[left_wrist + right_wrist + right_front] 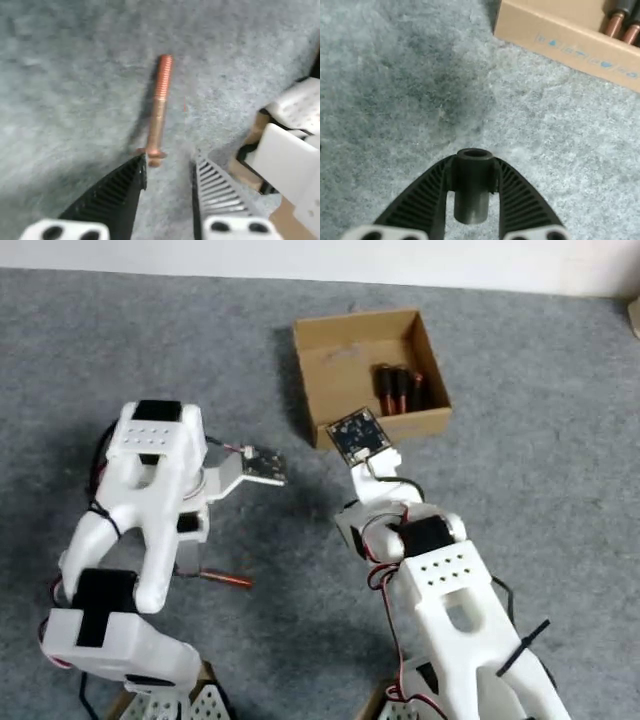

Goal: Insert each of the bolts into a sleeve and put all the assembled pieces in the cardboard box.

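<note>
High view shows the cardboard box (420, 424) at the far side of the grey surface (560, 470). A small cluster of assembled pieces (400, 388) lies in its right part: dark sleeves with copper-coloured bolt ends showing, about three as far as I can tell. That share of the job looks done.

One more pair looks open. A loose bolt (159, 107) lies flat on the surface on the left, near the left arm, not yet picked up. The left claw (170, 162) hangs just over it with its fingers spread and nothing between them. The bolt's head sits right at the tips, close beside one finger, and the threaded end points away.

On the right, the right claw (473, 162) pinches a black sleeve (471, 195) upright, open bore facing up, just near of the box's near wall.

By my reading, what is left is to grip this bolt, slide it into the held sleeve and set the joined piece in the box with the others. I see no further loose bolts or sleeves on the surface.

As for writing, the box's near wall carries a row of small blue marks (577, 51), too small to make out
</note>
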